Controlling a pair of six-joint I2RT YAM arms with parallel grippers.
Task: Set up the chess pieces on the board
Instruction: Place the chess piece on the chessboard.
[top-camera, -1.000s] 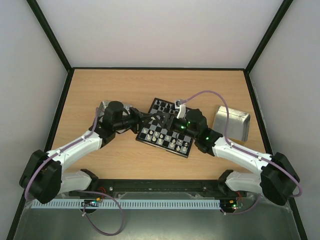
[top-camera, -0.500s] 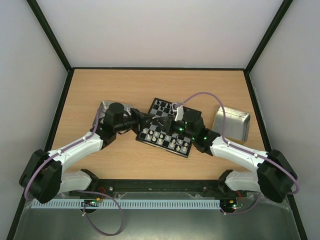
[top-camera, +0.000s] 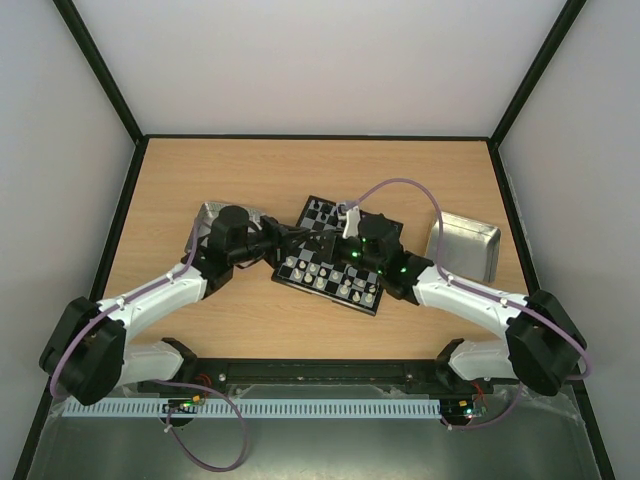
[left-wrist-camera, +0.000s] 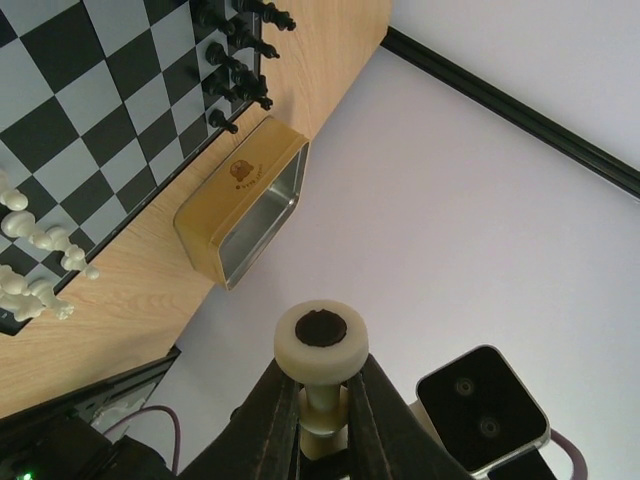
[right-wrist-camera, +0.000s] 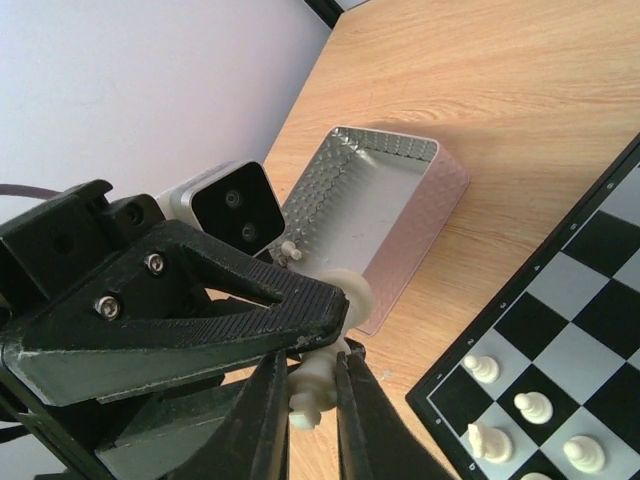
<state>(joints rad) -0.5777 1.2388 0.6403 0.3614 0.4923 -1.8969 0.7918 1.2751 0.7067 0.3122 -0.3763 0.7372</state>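
Observation:
The board (top-camera: 318, 252) lies mid-table, with black chess pieces (top-camera: 322, 210) on its far row and white ones (top-camera: 330, 275) on its near rows. Both grippers meet above its left part. My left gripper (left-wrist-camera: 322, 385) is shut on the stem of a white chess piece (left-wrist-camera: 322, 340) whose round base faces the camera. My right gripper (right-wrist-camera: 312, 385) is shut on the same white piece's (right-wrist-camera: 318, 380) other end, just below the left gripper's fingers (right-wrist-camera: 290, 310). Some white pieces (right-wrist-camera: 530, 405) stand on the board (right-wrist-camera: 590, 290).
A metal tray (top-camera: 207, 214) lies left of the board, under the left arm; it (right-wrist-camera: 380, 215) holds a small white piece (right-wrist-camera: 290, 250). A second tray (top-camera: 465, 245) lies right of the board, gold outside (left-wrist-camera: 245, 215). White walls edge the table.
My right gripper has moved slightly left beside the left gripper and is shut on the white piece held there. The left arm has hardly moved.

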